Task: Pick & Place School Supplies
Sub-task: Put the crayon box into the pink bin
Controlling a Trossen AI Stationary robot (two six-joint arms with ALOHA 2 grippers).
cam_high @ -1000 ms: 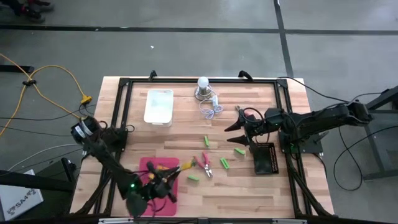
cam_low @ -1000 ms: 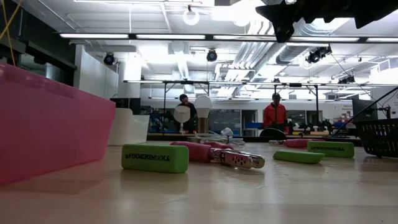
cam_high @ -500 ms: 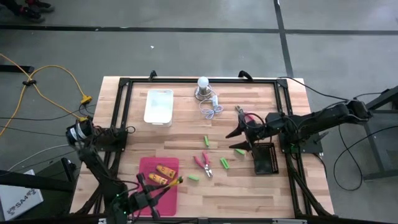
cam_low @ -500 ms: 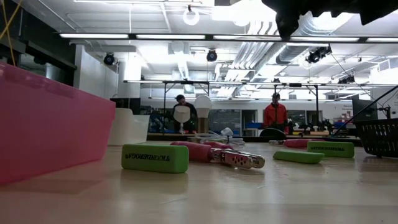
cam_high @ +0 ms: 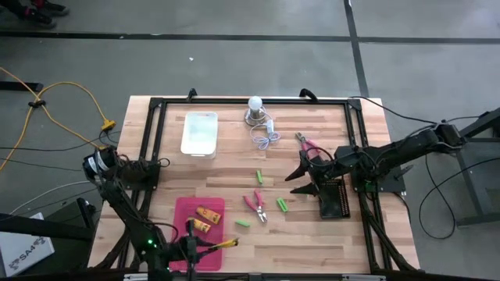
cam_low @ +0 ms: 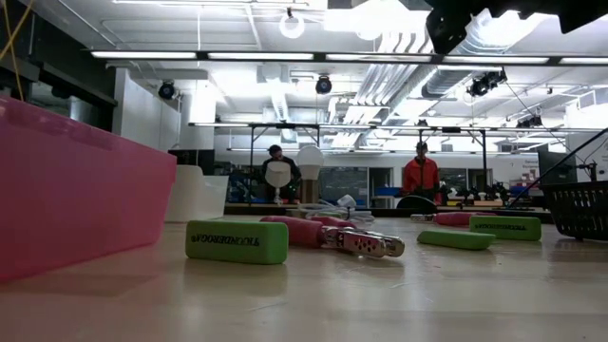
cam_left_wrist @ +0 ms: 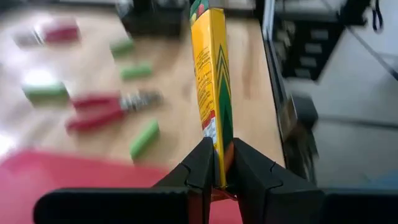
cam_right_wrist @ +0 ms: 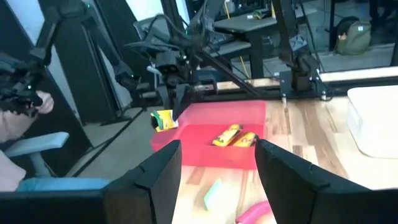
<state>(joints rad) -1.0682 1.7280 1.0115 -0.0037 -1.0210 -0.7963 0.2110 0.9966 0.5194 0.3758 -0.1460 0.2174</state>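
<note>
A pink tray [cam_high: 183,209] at the near left holds two orange-yellow oblong pieces [cam_high: 205,218]. My left gripper [cam_high: 200,244] stands at the tray's near right corner, shut on a third yellow oblong box [cam_high: 224,243]. Light-green sticks [cam_high: 244,223] and pink-handled pliers [cam_high: 255,204] lie flat on the wood mid-table. A second pair of pliers [cam_high: 305,143] lies farther back. My right gripper [cam_high: 299,178] hangs open above the table beside a green stick [cam_high: 301,190], touching nothing. My left gripper pinches the yellow box by one end [cam_left_wrist: 216,144] between its two fingers. It comes roughly level from the table's left, and the box sticks straight out past the fingertips toward the right. The box is lifted clear, above the tray's near right corner [cam_right_wrist: 163,119].
A black mesh basket [cam_high: 332,199] sits just right of my right gripper. A white container [cam_high: 199,133] and a white bulb [cam_high: 255,104] with its coiled cord stand at the back. A black frame rail [cam_high: 250,101] borders the tabletop. People stand far off in the room.
My left gripper has drawn back from over the tray toward the table's near edge, sinking a little and rolling its wrist. The yellow box it carries has swung from slanting far-right to pointing at the right edge. My right gripper has drifted slightly toward the near edge, still open.
</note>
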